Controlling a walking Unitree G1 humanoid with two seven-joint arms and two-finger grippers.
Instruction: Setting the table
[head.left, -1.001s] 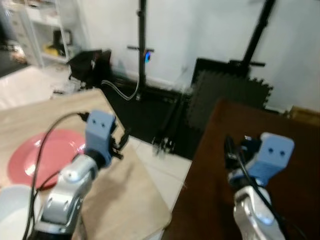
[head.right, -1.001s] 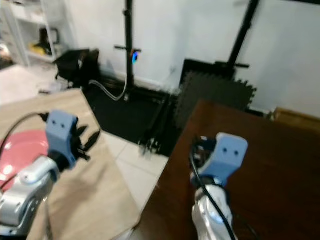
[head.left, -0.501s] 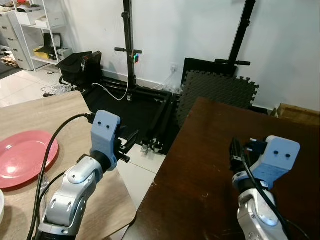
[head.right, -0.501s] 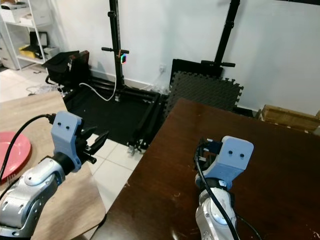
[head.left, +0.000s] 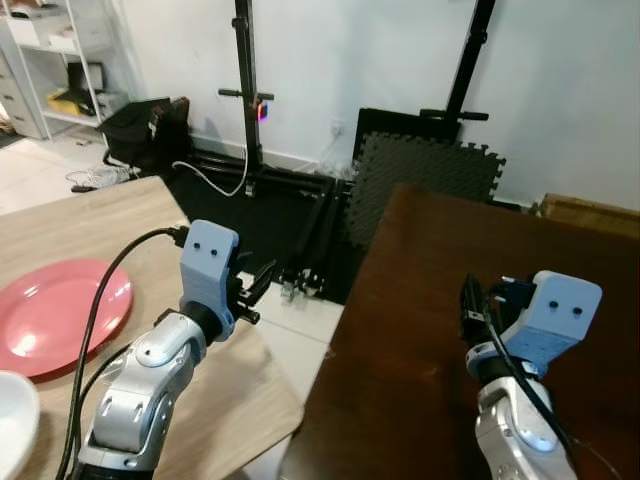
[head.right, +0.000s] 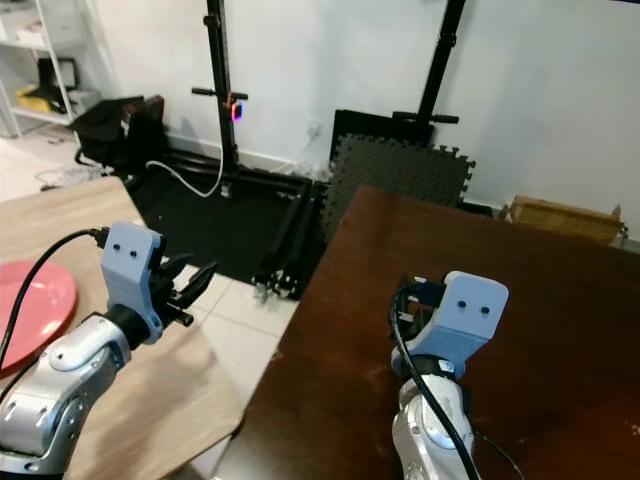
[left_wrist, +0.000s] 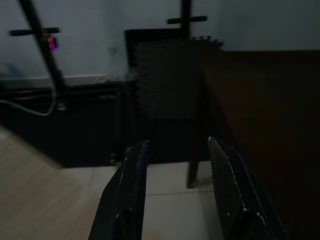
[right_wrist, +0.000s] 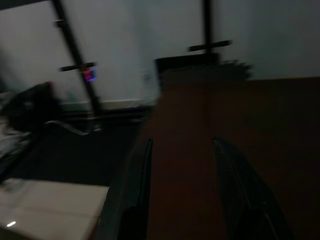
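Far L: white bowl (head.left: 12, 425), just an edge at frame corner, on light table (head.left: 120, 215). Next to it, red plate (head.left: 60, 312) lying flat on same table, well L of both arms. L gripper (head.left: 257, 284) held up over light table's near corner, pointing twd floor gap; fingers (left_wrist: 131, 187) apart, moderately open, nothing btwn them. Gap btwn tables: tile floor, black stands (head.left: 245, 75) + foam mats (head.left: 425, 175) by wall. R side: dark table (head.left: 470, 270), top bare where seen. R gripper (right_wrist: 182, 190) hovers over it, fingers parted, empty; wrist view dim + blurred but gap reads clear. Judgement: plate prob. the item to move to dark table. Looks rigid, smooth, likely glazed ceramic or melamine, so slippery, breakable if ceramic, mod. weight. Flat on wood, no edge to get under easily; best take rim at near side, one finger above, one below the lip, pinch firm, lift level. Risk: rim slips out of thin fingers, plate tips.
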